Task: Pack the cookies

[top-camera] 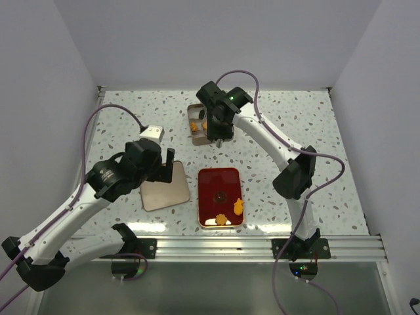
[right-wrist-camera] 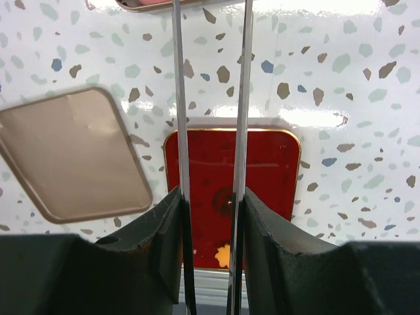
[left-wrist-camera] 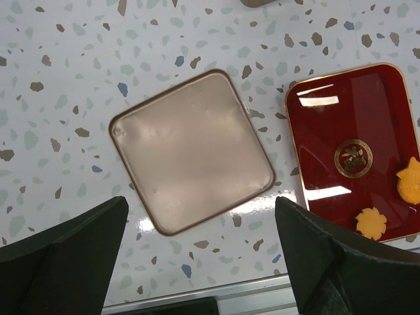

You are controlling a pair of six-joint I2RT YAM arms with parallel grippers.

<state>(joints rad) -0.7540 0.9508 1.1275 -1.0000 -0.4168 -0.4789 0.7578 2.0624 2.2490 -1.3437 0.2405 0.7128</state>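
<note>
Orange cookies (left-wrist-camera: 371, 223), two of them, lie on the red tray (left-wrist-camera: 357, 105), below and behind the right claw (right-wrist-camera: 211, 223), toward its own base. That claw is clamped on the metal tongs (right-wrist-camera: 177, 98). Their long blades run forward, away from the tray, to the tin (top-camera: 195, 109) ahead, where more cookies sit; the tips are out of sight. The left claw (left-wrist-camera: 202, 207) hangs spread and empty over the tan lid (left-wrist-camera: 190, 151) on the worktop (left-wrist-camera: 65, 79), with the tray just to its right. Reaching the tray likely means drawing the tongs straight back.
</note>
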